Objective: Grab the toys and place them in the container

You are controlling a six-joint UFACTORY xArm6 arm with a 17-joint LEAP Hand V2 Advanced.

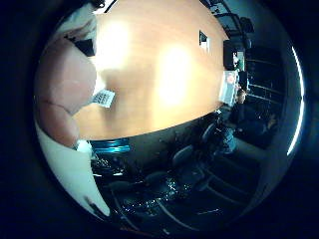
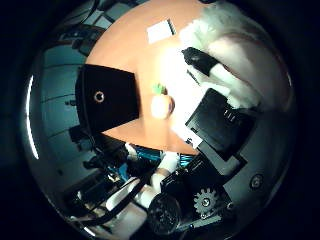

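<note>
A pink and white plush toy [image 1: 68, 85] with a white tag [image 1: 104, 98] fills one side of the little finger side view, close to the palm and high above the wooden table [image 1: 159, 70]. In the thumb side view its white fur [image 2: 240, 45] lies against my hand [image 2: 222, 118], and a black finger [image 2: 198, 62] curls over it. A white finger [image 1: 75, 184] shows beside the plush. A small cream toy with a green bit [image 2: 162, 102] lies on the table beside a black square container [image 2: 105, 100].
A white card [image 2: 160, 30] lies on the table away from the container. A small dark item [image 1: 203, 40] and a flat box [image 1: 229, 85] sit near the table's far edge. Black chairs [image 1: 179, 164] stand along the table's side.
</note>
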